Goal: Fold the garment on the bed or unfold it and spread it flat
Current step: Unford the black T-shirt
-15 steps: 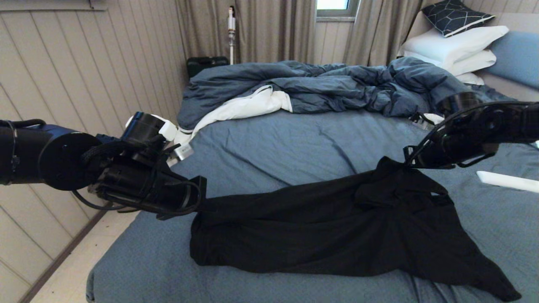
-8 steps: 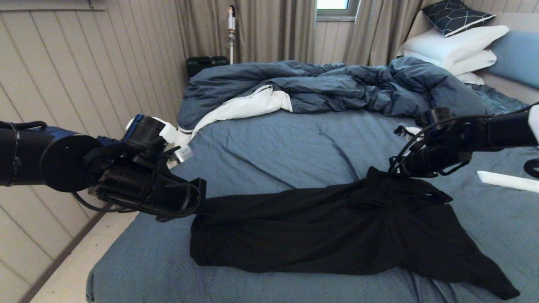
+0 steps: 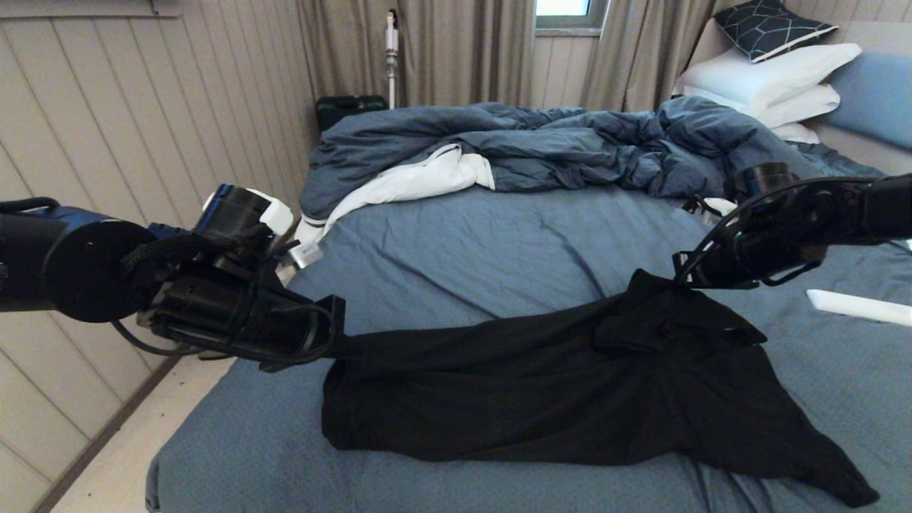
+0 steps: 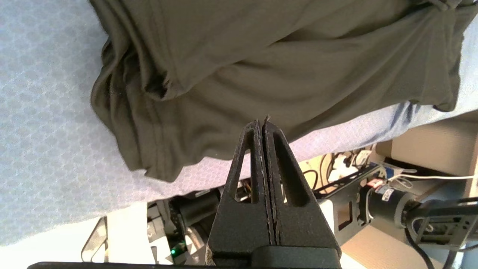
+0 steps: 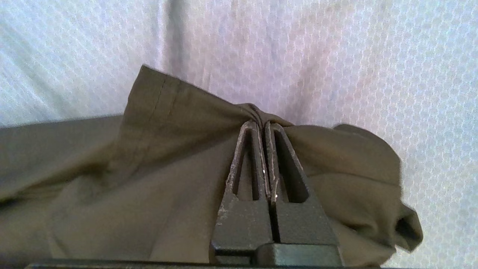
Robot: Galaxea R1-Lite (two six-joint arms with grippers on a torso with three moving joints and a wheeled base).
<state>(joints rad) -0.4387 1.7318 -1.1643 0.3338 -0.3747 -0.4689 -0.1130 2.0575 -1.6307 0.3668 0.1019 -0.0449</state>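
The wrist views show what the head view hides: the left gripper (image 4: 263, 125) has its two black fingers pressed together, empty, above the black cotton T-shirt (image 4: 261, 67), and the right gripper (image 5: 261, 127) pinches a gathered fold of the same T-shirt (image 5: 149, 168) beside a stitched hem. The left wrist view also takes in cables and robot hardware past the mattress edge.

In the head view the black T-shirt (image 3: 570, 385) lies under the empty left gripper (image 3: 340, 345) at its 9 o'clock end and is held by the right gripper (image 3: 673, 281) at about its 1 o'clock, raised there into a peak. The rest drapes on the slate-blue sheet of the large bed (image 3: 463, 249), one corner trailing to 4 o'clock.

A rumpled dark blue duvet with white lining (image 3: 541, 142) lies at 12 o'clock of the T-shirt, stacked white pillows (image 3: 769, 82) and a dark patterned cushion (image 3: 769, 27) at 1 o'clock. Beige curtains (image 3: 442, 50) hang behind, and a panelled wall (image 3: 142, 107) runs along 9 o'clock.
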